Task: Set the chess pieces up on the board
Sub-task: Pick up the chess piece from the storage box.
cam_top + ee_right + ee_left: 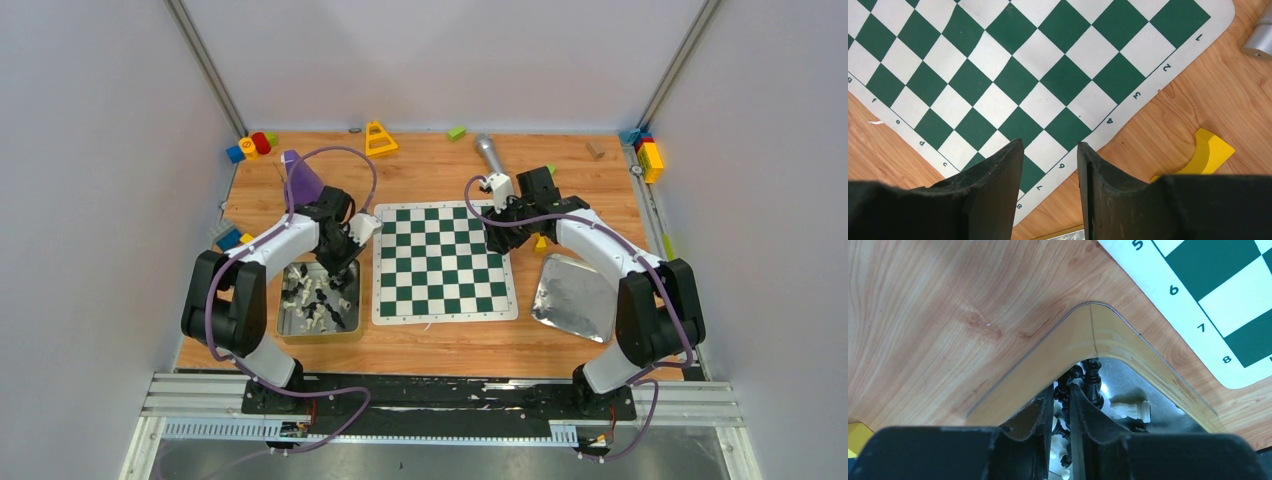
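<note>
left claw [1062,388] is down in a corner of the metal tray [1108,335], the corner nearest the board [443,262]. all the chess pieces [318,300] sit heaped in that tray; board has none on it yet. jaws nearly together w/ black pieces in & just past the gap. a tall black piece [1092,382] lies at one fingertip, and a white piece [1131,410] lies on its side just beside. can't tell if anything is actually pinched. right claw [1050,145] hangs abt half open over the board's numbered edge, holding nothing, w/ a yellow block [1205,150] on the desk nearby.

step in hand, imo: pick one black piece out of the pile. to do it well:
- get only one piece btwn the pads.
- grip the stem, not the head, so it won't pivot.
- lift straight up & slow, since the tray wall is close.
- neighbours touch, so they may drag along or tip.
- check it hangs upright before heading to an edge row.
</note>
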`<state>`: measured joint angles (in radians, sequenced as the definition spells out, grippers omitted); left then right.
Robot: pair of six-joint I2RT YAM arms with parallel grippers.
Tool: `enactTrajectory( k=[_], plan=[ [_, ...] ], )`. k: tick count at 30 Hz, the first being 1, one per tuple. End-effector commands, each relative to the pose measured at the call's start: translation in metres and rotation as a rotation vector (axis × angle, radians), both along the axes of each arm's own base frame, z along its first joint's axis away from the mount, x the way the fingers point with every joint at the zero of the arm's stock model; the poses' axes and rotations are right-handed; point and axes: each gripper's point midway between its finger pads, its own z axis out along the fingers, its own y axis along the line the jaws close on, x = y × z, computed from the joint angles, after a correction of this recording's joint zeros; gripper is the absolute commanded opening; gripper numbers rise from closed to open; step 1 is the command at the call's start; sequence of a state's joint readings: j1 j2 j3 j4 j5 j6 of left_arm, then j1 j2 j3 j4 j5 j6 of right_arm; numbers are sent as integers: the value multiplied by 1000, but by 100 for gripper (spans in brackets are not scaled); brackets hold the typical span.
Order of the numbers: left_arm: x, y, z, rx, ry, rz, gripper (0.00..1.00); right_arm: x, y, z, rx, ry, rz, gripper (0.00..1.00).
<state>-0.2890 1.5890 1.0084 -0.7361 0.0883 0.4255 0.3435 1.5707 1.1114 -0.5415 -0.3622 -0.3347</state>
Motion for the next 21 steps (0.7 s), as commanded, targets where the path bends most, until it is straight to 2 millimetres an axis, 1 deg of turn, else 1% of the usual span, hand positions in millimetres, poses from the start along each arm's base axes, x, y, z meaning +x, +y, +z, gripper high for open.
enactTrajectory(
  k=[1, 3, 7, 11, 12, 13, 14, 17, 18, 19, 21],
  plan=[
    [7, -2, 2, -26, -23, 12, 23, 3, 3, 7, 23, -25, 19, 44],
    [7, -1, 6, -29, -32, 12, 19, 2, 4, 7, 23, -25, 22, 44],
    [7, -3, 22, -41, -57, 7, 13, 2, 4, 7, 24, -23, 22, 44],
    [8, -6, 47, -68, -91, 4, 10, 2, 4, 6, 24, -21, 23, 44],
    [6, -6, 53, -72, -97, 6, 9, 2, 4, 7, 24, -22, 23, 44],
    [8, -7, 63, -83, -120, 5, 9, 2, 4, 7, 24, -22, 22, 44],
    [5, -7, 68, -88, -118, 4, 9, 3, 3, 7, 24, -23, 21, 44],
    [3, -16, 89, -140, -138, -12, 9, 3, 3, 8, 23, -25, 21, 44],
    [-2, -19, 93, -151, -128, -22, 9, 3, 3, 8, 23, -25, 19, 44],
    [-3, -25, 100, -179, -134, -37, 9, 3, 3, 8, 21, -25, 19, 44],
    [-12, -38, 106, -207, -129, -92, 9, 4, 2, 8, 16, -31, 18, 44]
  ],
)
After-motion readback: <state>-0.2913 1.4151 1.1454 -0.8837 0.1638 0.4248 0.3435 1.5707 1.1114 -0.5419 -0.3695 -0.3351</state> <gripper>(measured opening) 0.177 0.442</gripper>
